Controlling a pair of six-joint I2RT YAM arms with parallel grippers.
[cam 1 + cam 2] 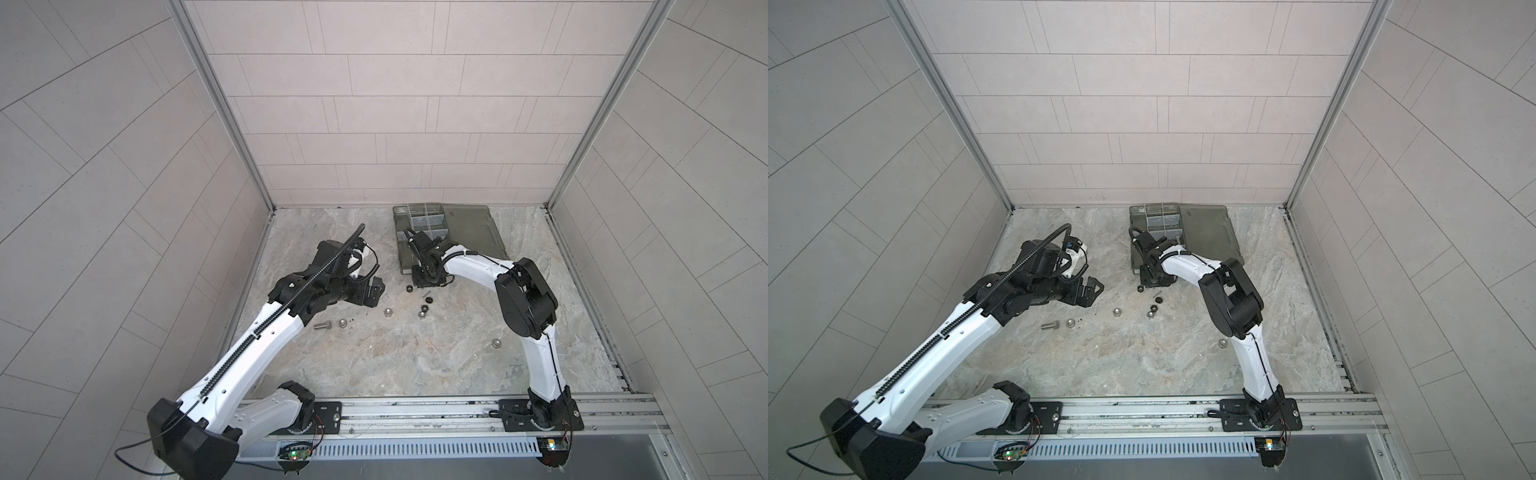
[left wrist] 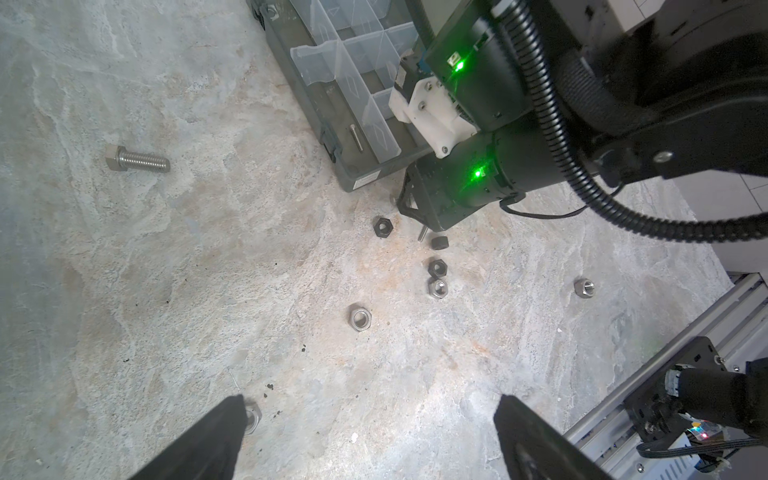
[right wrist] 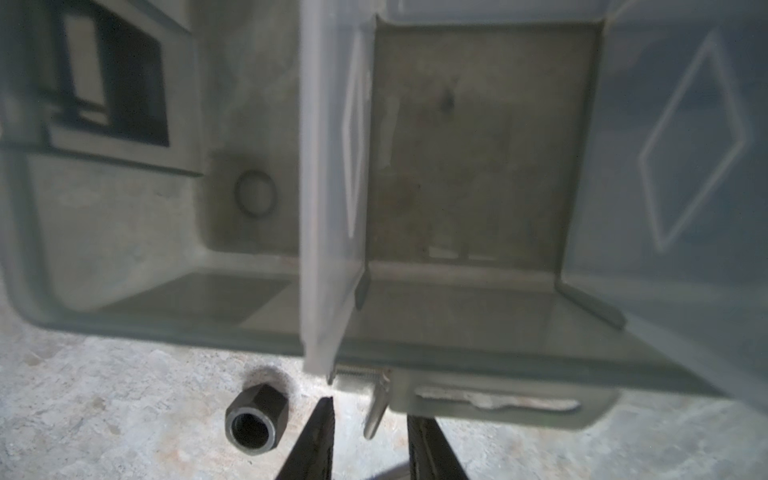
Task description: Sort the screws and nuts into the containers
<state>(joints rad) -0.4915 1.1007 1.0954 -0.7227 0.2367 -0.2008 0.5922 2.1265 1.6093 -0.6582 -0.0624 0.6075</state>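
The organizer box (image 1: 397, 226) with its containers lies open at the back, its lid (image 1: 471, 228) flat beside it. My right gripper (image 1: 424, 283) points down at the box's front edge (image 3: 478, 347). Its jaws stand narrowly apart around a thin screw (image 3: 376, 409), with gaps on both sides. A black nut (image 3: 256, 419) lies just beside one finger. A thick screw (image 1: 323, 326) and silver nuts (image 1: 342, 323) lie at the left, black nuts (image 1: 427, 303) in the middle. My left gripper (image 1: 368, 293) hovers wide open and empty (image 2: 370, 415). Another thin screw (image 2: 356, 137) lies in a compartment.
A lone silver nut (image 1: 496, 343) sits near the right arm's lower link. One silver nut (image 2: 252, 417) lies beside a left fingertip. Tiled walls close in the marble table on three sides, and a metal rail (image 1: 415, 409) runs along the front.
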